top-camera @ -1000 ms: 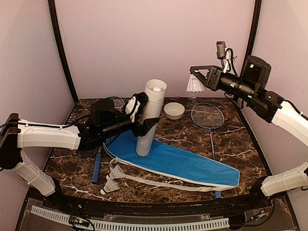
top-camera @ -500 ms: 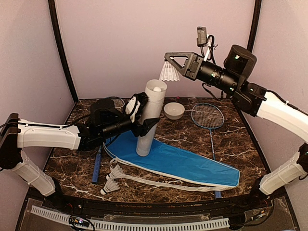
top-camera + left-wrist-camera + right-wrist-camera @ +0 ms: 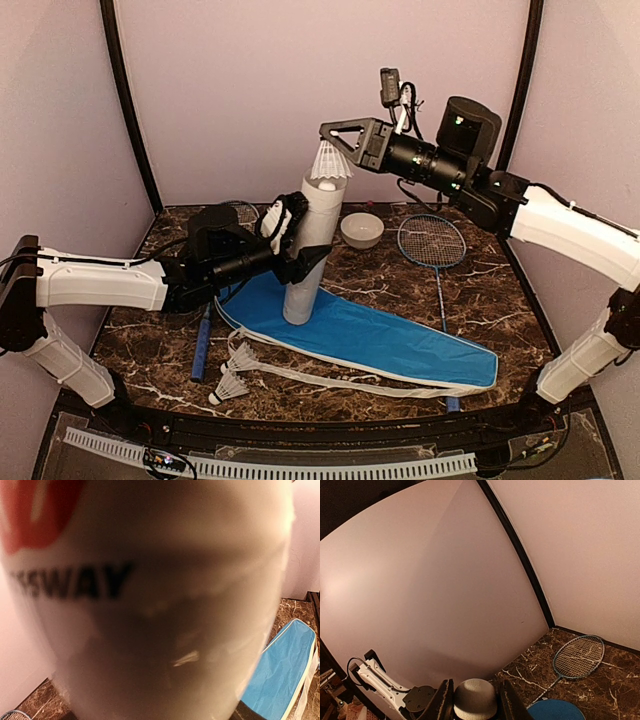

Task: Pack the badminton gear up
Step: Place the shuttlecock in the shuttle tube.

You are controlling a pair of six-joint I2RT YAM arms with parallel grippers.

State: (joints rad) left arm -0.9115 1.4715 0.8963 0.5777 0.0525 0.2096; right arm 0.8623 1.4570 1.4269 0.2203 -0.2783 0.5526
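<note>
One long white tube (image 3: pixel 312 235) is held upright, slightly tilted, by the left gripper (image 3: pixel 296 240), which is clamped round its middle; its base is set on the one long blue, white-trimmed racket cover (image 3: pixel 380 340) spread on the dark marble-patterned table (image 3: pixel 150 330). Three white feather shuttlecocks are counted: one (image 3: pixel 328 162) is pinched at its cork by the right gripper (image 3: pixel 330 142) just above the tube's open mouth, and a pair is seen near the front edge, one (image 3: pixel 240 357) just beside the other (image 3: pixel 230 388). Two thin blue-framed rackets are laid flat: one (image 3: pixel 431 240) on the right, the second (image 3: pixel 201 345) partly hidden under the left arm. One small white bowl (image 3: pixel 361 230) is placed behind the tube
</note>
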